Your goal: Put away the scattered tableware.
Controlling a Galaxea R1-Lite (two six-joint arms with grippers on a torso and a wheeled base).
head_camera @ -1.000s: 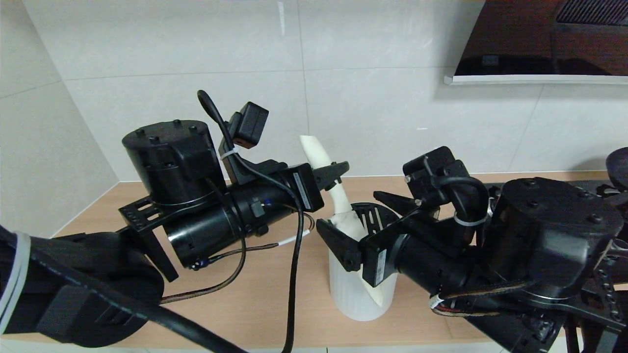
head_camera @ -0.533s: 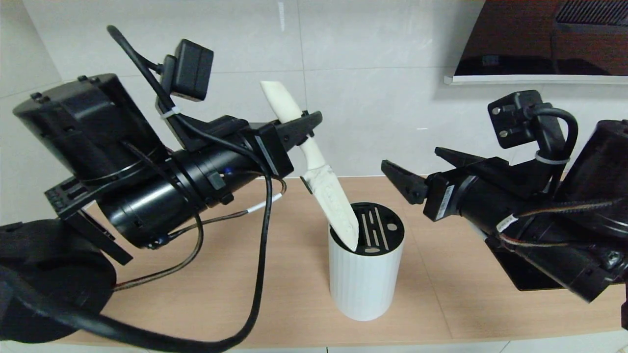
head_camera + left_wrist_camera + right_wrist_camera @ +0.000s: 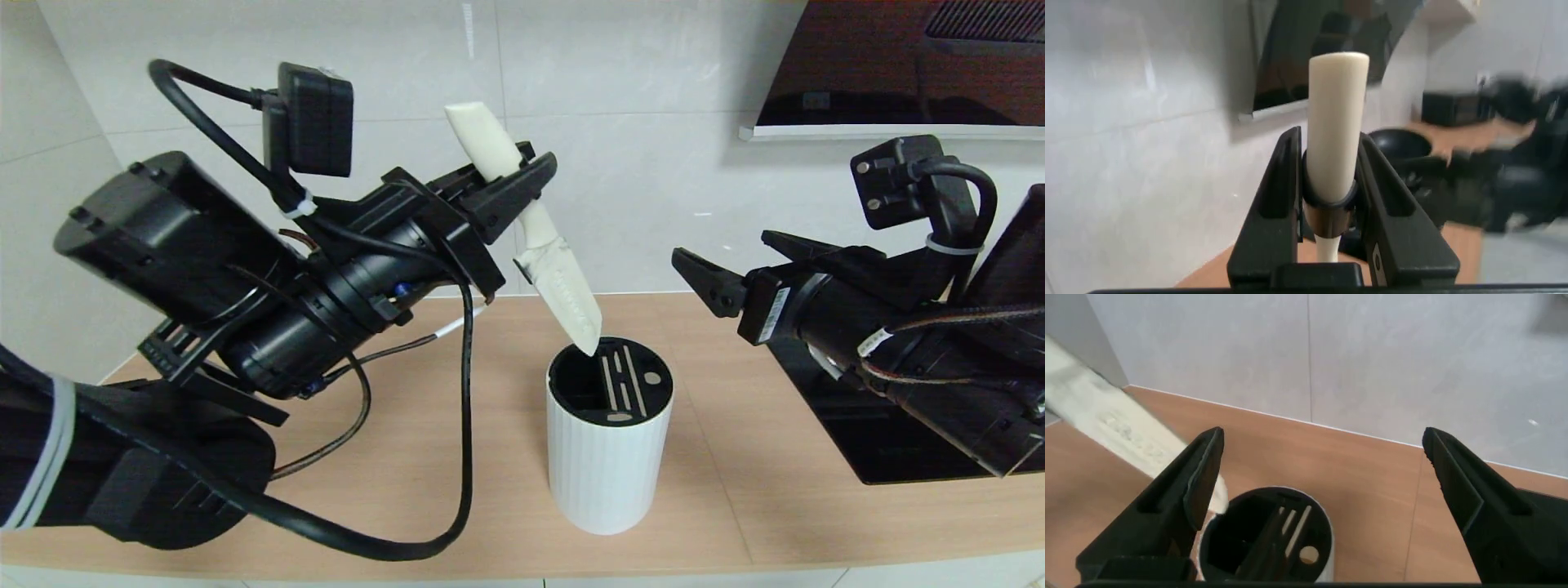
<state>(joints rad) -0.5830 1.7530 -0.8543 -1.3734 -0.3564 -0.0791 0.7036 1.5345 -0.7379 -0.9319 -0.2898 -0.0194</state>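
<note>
One white knife [image 3: 549, 269], its handle clenched in the left gripper [image 3: 510, 184], hung tilted and blade-down, with the tip at the rim of the slotted holder [image 3: 608, 457], about 11 o'clock on its black top. One right gripper [image 3: 722, 249], spread wide and grasping nothing, was at the holder's 2 o'clock, apart from it. The holder stood upright on the wooden counter [image 3: 392, 490].

Matte-black left arm [image 3: 245, 302] and right arm [image 3: 898, 343]: cylindrical screw-topped joint housings [image 3: 155, 237], boxy wrist cameras [image 3: 314, 118], black cables [image 3: 467, 392], white zip ties [image 3: 300, 204], white label [image 3: 775, 314], tapered black gripper fingers [image 3: 707, 283].
</note>
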